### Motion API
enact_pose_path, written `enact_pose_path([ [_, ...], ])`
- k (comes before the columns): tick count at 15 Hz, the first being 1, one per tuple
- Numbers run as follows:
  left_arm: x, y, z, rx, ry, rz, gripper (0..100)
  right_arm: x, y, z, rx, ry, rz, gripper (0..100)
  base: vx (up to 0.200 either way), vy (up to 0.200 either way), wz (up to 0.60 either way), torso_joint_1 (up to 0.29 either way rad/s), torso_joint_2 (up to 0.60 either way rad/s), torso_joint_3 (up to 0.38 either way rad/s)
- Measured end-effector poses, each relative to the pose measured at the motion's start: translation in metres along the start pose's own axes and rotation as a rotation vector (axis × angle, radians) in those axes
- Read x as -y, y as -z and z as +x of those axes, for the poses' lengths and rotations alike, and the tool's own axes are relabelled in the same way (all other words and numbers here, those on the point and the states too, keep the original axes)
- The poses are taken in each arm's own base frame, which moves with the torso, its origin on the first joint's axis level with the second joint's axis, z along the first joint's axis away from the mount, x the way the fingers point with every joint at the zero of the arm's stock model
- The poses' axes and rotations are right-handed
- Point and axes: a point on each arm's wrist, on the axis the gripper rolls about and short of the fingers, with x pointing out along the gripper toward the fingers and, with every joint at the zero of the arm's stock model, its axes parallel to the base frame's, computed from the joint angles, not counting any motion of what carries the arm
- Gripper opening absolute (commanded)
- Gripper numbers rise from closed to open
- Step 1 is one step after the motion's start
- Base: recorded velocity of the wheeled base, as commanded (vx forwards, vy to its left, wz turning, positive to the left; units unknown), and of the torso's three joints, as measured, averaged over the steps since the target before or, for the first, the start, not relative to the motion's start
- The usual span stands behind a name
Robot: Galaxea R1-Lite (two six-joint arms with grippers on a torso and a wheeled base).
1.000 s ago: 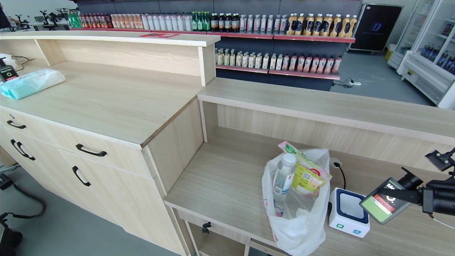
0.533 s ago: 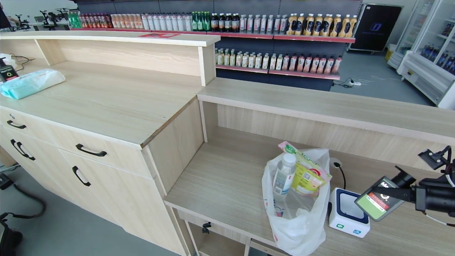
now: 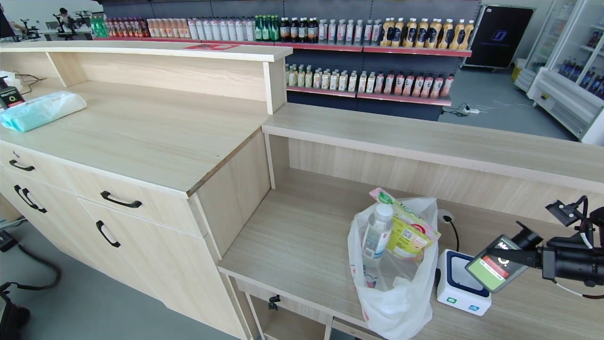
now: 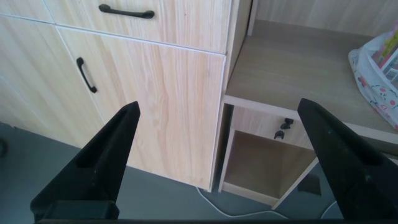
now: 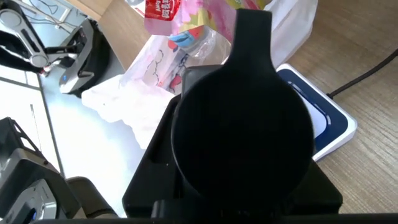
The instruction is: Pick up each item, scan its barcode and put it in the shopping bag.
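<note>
Our right pincer (image 3: 516,248) is clamped on the item (image 3: 490,274), which hangs just above the right edge of the scanner (image 3: 460,285), near the bag (image 3: 396,297). We judge it best to turn the barcode towards the scanner window, hold it steady there, and avoid brushing the bag. Our left pincer (image 4: 217,112) hangs wide open and empty by the cupboard (image 4: 161,87). The bag stands open on the worktop (image 3: 302,236), holding a bottle (image 3: 377,231) and a pouch (image 3: 411,232).
</note>
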Motion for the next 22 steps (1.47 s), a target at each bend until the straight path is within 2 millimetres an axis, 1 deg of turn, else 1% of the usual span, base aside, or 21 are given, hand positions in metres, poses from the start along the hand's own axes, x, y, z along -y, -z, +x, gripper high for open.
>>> enact_pose_path([
  [7, 0.000, 0.000, 0.000, 0.000, 0.000, 0.000, 100, 0.008, 0.008, 0.005, -0.012, -0.005, 0.027, 0, 0.000, 0.000, 0.00, 0.000, 0.00, 0.000],
  [11, 0.000, 0.000, 0.000, 0.000, 0.000, 0.000, 100, 0.010, 0.009, 0.006, -0.009, -0.003, 0.022, 0, 0.000, 0.000, 0.00, 0.000, 0.00, 0.000],
  [13, 0.000, 0.000, 0.000, 0.000, 0.000, 0.000, 100, 0.007, 0.006, 0.004, -0.006, 0.007, 0.008, 0, 0.000, 0.000, 0.00, 0.000, 0.00, 0.000],
  [14, 0.000, 0.000, 0.000, 0.000, 0.000, 0.000, 100, 0.002, 0.001, 0.000, -0.004, 0.027, -0.019, 0, 0.000, 0.000, 0.00, 0.000, 0.00, 0.000],
  [16, 0.000, 0.000, 0.000, 0.000, 0.000, 0.000, 100, -0.020, -0.012, -0.017, 0.004, 0.097, -0.082, 0, 0.000, 0.000, 0.00, 0.000, 0.00, 0.000],
  [18, 0.000, 0.000, 0.000, 0.000, 0.000, 0.000, 100, -0.055, -0.024, -0.045, 0.021, 0.188, -0.128, 0, 0.000, 0.000, 0.00, 0.000, 0.00, 0.000],
  [19, 0.000, 0.000, 0.000, 0.000, 0.000, 0.000, 100, -0.073, -0.027, -0.060, 0.034, 0.236, -0.142, 0, 0.000, 0.000, 0.00, 0.000, 0.00, 0.000],
  [21, 0.000, 0.000, 0.000, 0.000, 0.000, 0.000, 100, -0.111, -0.026, -0.088, 0.067, 0.350, -0.165, 0, 0.000, 0.000, 0.00, 0.000, 0.00, 0.000],
  [22, 0.000, 0.000, 0.000, 0.000, 0.000, 0.000, 100, -0.124, -0.024, -0.098, 0.073, 0.422, -0.173, 0, 0.000, 0.000, 0.00, 0.000, 0.00, 0.000],
])
